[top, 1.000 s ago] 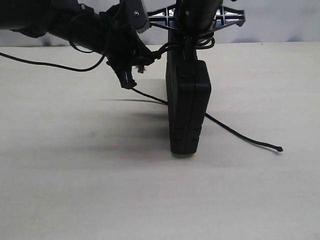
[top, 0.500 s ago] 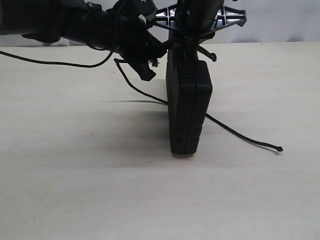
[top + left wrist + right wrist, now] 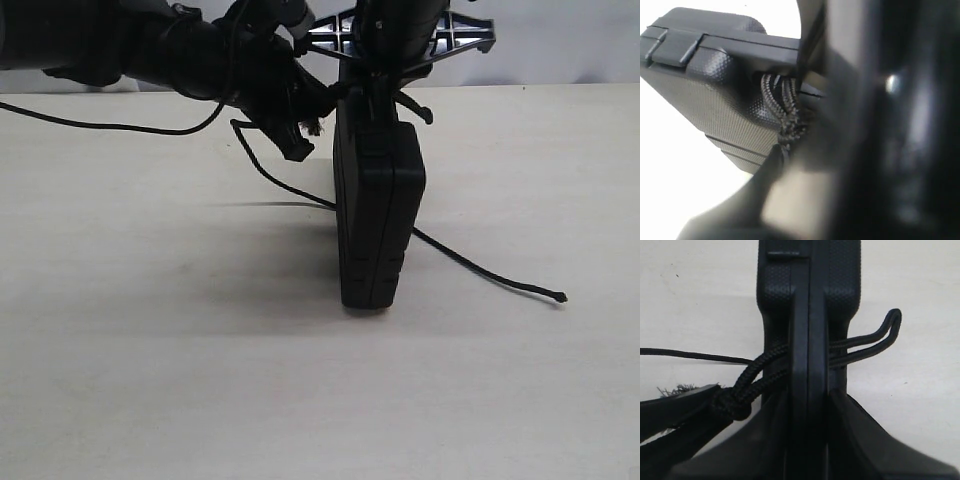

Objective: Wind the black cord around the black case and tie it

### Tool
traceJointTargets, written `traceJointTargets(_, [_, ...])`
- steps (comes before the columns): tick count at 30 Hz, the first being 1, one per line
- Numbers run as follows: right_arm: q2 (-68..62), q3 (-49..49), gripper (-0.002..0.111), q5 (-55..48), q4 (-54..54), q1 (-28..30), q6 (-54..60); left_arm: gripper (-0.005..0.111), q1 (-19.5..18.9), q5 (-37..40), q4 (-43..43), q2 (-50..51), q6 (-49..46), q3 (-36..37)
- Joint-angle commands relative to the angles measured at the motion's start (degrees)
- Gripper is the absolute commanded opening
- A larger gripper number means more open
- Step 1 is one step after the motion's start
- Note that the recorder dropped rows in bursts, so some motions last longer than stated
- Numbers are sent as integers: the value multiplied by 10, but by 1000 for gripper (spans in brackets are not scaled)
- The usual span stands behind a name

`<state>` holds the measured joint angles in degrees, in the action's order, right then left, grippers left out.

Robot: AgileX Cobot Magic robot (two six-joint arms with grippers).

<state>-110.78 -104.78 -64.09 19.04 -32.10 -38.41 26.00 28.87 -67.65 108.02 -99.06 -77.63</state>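
**A:** Nearest, the thin black braided cord (image 3: 470,265) trails limp over the pale table (image 3: 150,380), its knotted tip free.

**B:** And the flat matte black plastic case (image 3: 378,220)?

**A:** It stands on edge mid-table, and the cord passes through it near the top. It looks rigid, probably light and tippy.

**B:** The claws?

**A:** Farther back, the right gripper (image 3: 810,405) clamps the case's upper end. The left gripper (image 3: 305,135) pinches the cord at its frayed knot. That's the best hold, since smooth stretches likely slip.

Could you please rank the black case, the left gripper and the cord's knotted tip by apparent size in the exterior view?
1. black case, largest.
2. left gripper, outline merging with the arm.
3. cord's knotted tip, smallest.
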Motion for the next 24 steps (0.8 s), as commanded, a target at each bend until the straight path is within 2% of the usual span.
traceJointTargets(1, [4,-5,4,13,8,1,2,5,7,25,-20,-4,-2,-4])
traceJointTargets(7, [4,-5,4,13,8,1,2,26,7,18,-24,-4,-2,-4])
traceJointTargets(18, [4,-5,4,29,8,1,2,29,5,21,-1,-4,5,-4])
traceJointTargets(21, [4,-5,4,29,8,1,2,41,5,16,46,-11,21,-4])
traceJointTargets(24, [4,-5,4,29,15,1,2,59,5,15,57,-15,31,-4])
